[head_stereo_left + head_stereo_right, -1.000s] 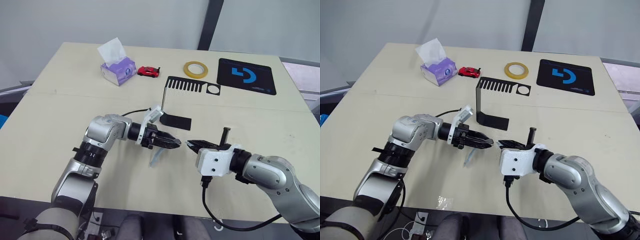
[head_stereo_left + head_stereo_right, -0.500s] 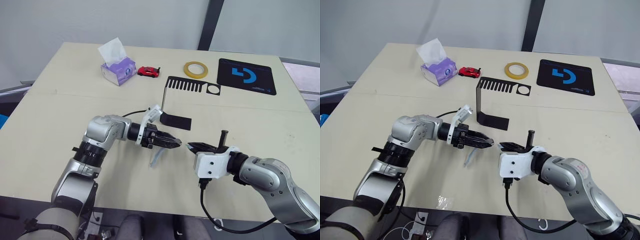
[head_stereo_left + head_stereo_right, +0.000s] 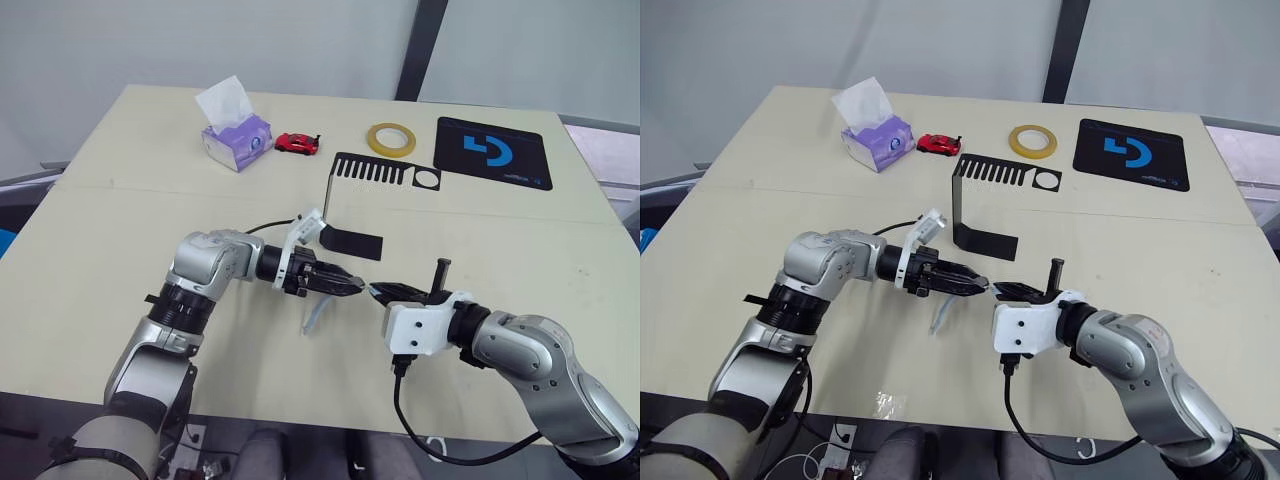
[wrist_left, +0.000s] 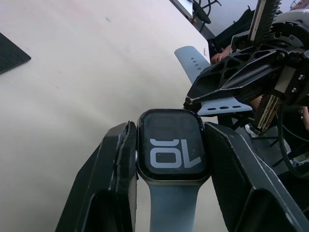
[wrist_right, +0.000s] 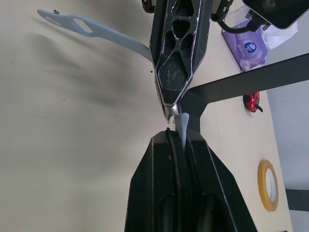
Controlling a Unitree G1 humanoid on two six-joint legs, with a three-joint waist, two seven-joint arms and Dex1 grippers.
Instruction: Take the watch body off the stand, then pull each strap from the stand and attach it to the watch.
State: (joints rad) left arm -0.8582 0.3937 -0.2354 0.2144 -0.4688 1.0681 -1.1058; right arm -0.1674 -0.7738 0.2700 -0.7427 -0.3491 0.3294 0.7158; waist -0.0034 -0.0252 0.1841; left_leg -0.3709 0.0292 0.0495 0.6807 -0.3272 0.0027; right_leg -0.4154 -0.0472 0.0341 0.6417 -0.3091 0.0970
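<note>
One strap already on watch body

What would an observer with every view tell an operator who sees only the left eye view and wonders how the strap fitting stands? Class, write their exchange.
Operator: Is the watch body gripped?
Observer: Yes. The left wrist view shows the watch body clamped between the left gripper's fingers.
Operator: Where is the second strap?
Observer: The right gripper pinches the second strap, its end close to the watch's bare edge.
</note>
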